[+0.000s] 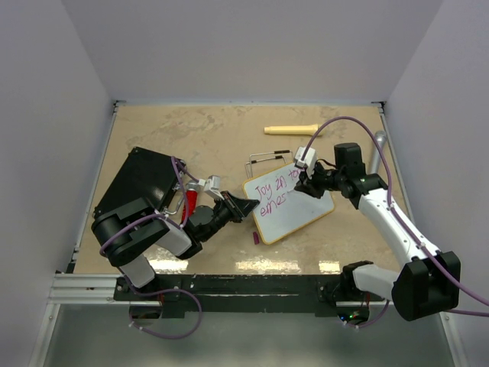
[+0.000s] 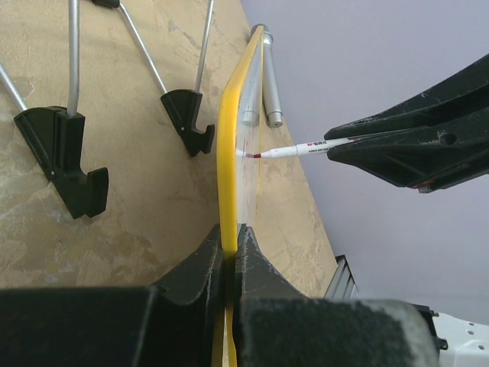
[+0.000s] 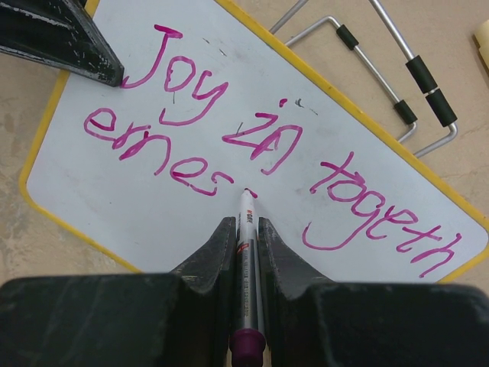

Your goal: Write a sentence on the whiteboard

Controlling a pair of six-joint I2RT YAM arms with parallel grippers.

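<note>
1. Closest to the right wrist camera, the right gripper (image 3: 244,229) has its two black fingers pinched tight on a slim white marker (image 3: 246,252), magenta end cap toward the wrist and tip pointing away.
2. That tip appears to touch the whiteboard (image 3: 153,206), just past the last letter of the second line.
3. From above, the whiteboard sits mid-table between the two arms, turned at a slant. Its yellow rim shows all round. It does not lie flat.
4. On its left edge, the left gripper (image 2: 229,245) is clamped shut with a finger on each face, steadying the board for writing.
5. As for the sentence (image 3: 260,141), the top line reads "Joy in togeth" and the second reads "ernes".
6. My judgement is that the task is well past halfway. The first line is full, while the split word lacks at least its last letter. Bare white remains to the right of the tip, so there is room for more. Whether further words are meant, the pictures do not tell.
7. Around the board, wire legs (image 1: 267,158) poke out past its far edge. A yellow flashlight lies farther back, and a black flat case (image 1: 137,183) sits well to the left.
</note>
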